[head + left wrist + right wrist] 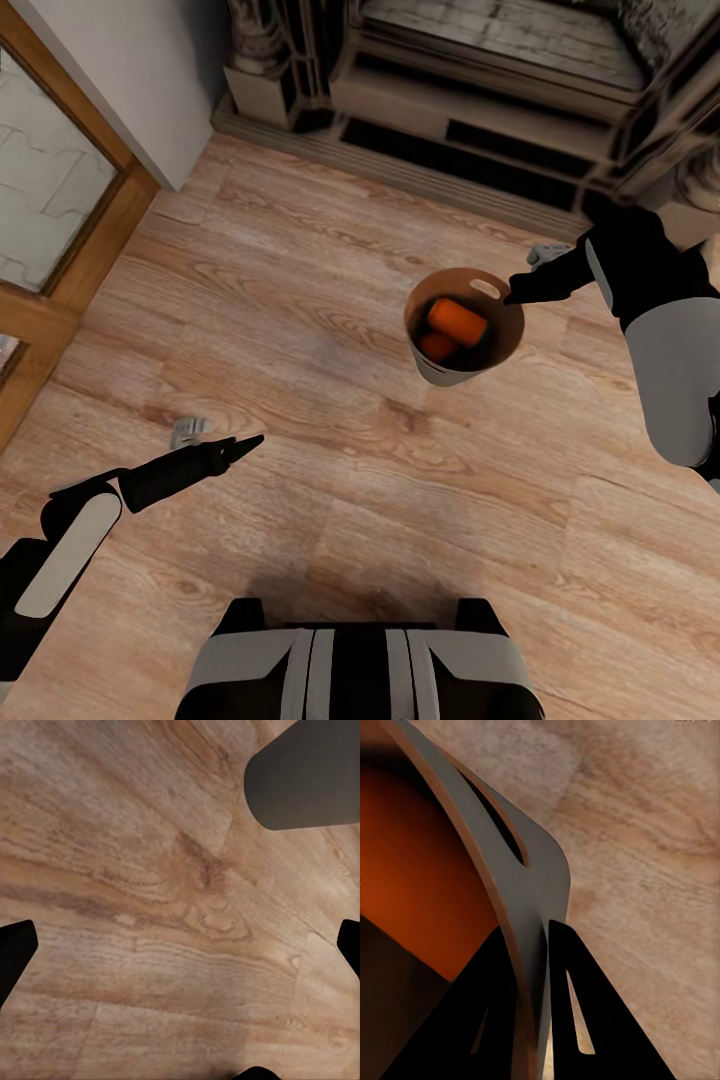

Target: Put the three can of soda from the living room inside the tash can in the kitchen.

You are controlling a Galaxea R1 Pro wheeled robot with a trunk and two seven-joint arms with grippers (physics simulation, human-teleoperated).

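Grey bin [447, 367] rim pinched between right fingers [577, 1005]; left fingers [13, 952] spread apart.

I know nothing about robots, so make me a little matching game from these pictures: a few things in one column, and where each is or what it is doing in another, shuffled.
Things:
1. bin
2. orange cans
3. left tool
4. right tool

States:
a. lying inside the bin
b. pinching the bin's rim
c. held up off the wood floor
d. holding nothing, over bare floor

Pairs: 1-c, 2-a, 3-d, 4-b
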